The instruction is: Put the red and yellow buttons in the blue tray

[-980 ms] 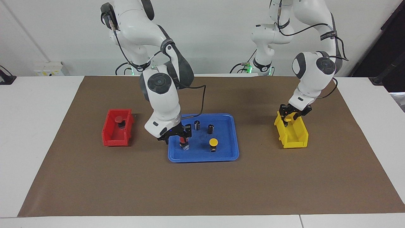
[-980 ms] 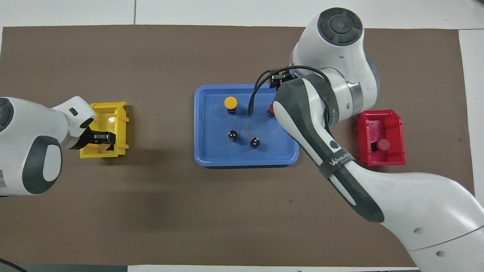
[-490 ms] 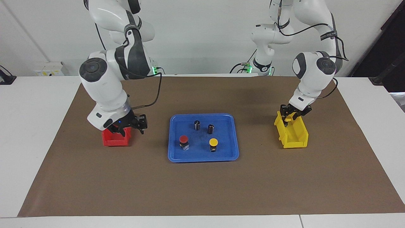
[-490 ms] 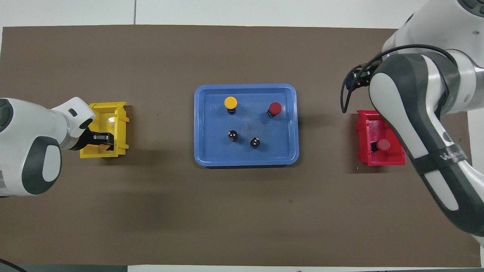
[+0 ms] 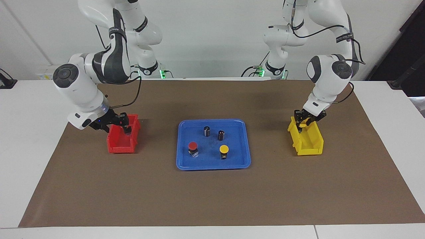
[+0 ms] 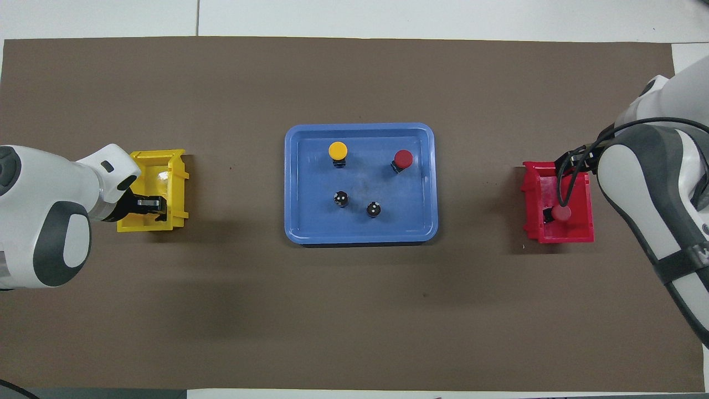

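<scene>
Red and yellow buttons, quick rundown. Spotted one red button (image 5: 192, 146) and one yellow button (image 5: 224, 149) standing upright inside the blue tray (image 5: 237, 146), caps up and a little apart. Had the red one toward the right arm's end and the yellow one toward the left arm's end, both along the tray's edge farther from the robots. Also counted two dark cylinders (image 5: 207, 130) in the same tray, close together and nearer to the robots than the buttons, not touching them. Found the tray itself parked mid-desk on the brown mat (image 5: 212, 199), roughly halfway between the two short edges.

Caught a second red button (image 6: 563, 212) down inside the red bin (image 5: 121, 146), which sat on the mat toward the desk edge at the right arm's end. Saw the right gripper (image 5: 121, 121) over that bin, at its end farther from the robots. Couldn't tell if its jaws were spread or pressed together.

Over toward the desk edge at the left arm's end: yellow bin (image 5: 308, 146) on the mat, with the left gripper (image 5: 303, 123) dipped into its end nearer to the robots. Same story with those jaws, honestly couldn't tell, and couldn't make out what was between them either.
</scene>
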Action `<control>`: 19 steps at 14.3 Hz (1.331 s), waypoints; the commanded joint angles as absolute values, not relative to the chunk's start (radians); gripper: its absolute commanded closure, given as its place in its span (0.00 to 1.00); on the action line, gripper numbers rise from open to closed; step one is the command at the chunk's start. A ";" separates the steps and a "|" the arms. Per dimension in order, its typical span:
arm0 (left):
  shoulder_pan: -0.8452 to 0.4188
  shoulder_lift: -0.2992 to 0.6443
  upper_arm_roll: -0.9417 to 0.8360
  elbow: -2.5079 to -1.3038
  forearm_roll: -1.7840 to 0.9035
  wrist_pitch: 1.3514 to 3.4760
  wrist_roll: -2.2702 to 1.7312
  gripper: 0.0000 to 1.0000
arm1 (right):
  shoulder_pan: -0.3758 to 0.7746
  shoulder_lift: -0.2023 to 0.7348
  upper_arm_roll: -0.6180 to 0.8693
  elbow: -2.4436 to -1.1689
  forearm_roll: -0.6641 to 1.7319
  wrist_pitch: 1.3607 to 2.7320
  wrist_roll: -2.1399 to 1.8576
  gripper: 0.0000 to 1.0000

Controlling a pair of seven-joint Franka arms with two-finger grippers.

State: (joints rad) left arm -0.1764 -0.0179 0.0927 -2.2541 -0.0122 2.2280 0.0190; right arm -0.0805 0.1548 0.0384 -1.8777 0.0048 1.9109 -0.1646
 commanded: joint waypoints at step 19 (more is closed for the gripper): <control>-0.466 0.193 0.086 -1.636 -0.009 1.924 -0.428 0.98 | -0.112 0.012 0.052 -2.238 0.005 2.221 -0.213 0.37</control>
State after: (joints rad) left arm -0.4271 0.0973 0.0734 -1.7442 -0.0125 1.9325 -0.4005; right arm -0.1030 0.0449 0.0451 -2.1932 0.0049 2.1879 -0.1864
